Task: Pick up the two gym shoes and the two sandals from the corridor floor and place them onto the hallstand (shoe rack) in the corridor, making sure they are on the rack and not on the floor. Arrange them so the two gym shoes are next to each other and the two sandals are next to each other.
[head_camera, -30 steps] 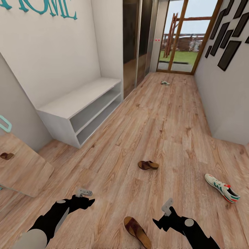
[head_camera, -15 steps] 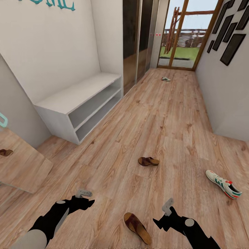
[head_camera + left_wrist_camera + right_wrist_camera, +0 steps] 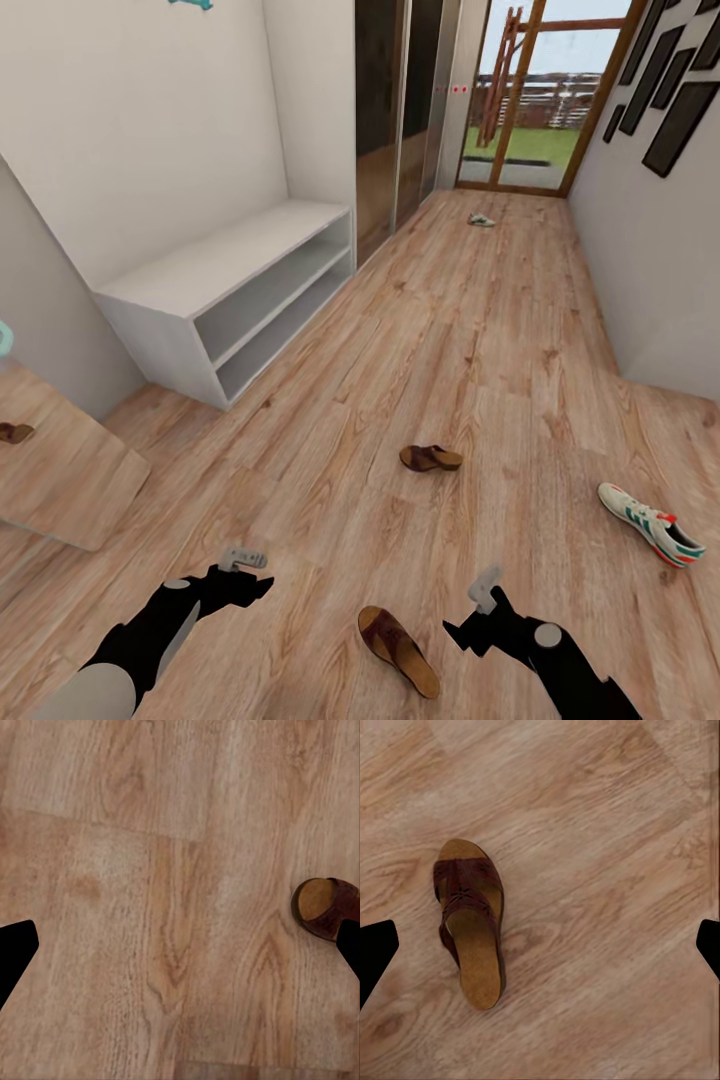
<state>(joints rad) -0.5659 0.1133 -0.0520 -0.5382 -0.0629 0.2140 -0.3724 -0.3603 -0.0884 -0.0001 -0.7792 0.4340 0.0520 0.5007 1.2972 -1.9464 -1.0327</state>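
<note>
My left claw (image 3: 247,557) and right claw (image 3: 484,588) hang low over the floor (image 3: 480,380), both spread wide and empty. Two sandals counted: one (image 3: 399,650) between the claws, one (image 3: 431,458) farther out. Two gym shoes counted: one (image 3: 650,523) at the right, one (image 3: 481,220) far off by the glass door (image 3: 520,100). A white two-shelf bench (image 3: 225,290) stands at the left wall.

Two brown sandals lie on the corridor floor (image 3: 480,330): one sandal (image 3: 399,650) at the bottom centre of the head view, the other sandal (image 3: 431,458) mid-frame. Two gym shoes: one gym shoe (image 3: 650,523) at the right edge, the other gym shoe (image 3: 481,220) small in the upper centre. One white two-shelf unit (image 3: 225,300) at the left. Two end effectors: left end effector (image 3: 243,557), right end effector (image 3: 484,588).
</note>
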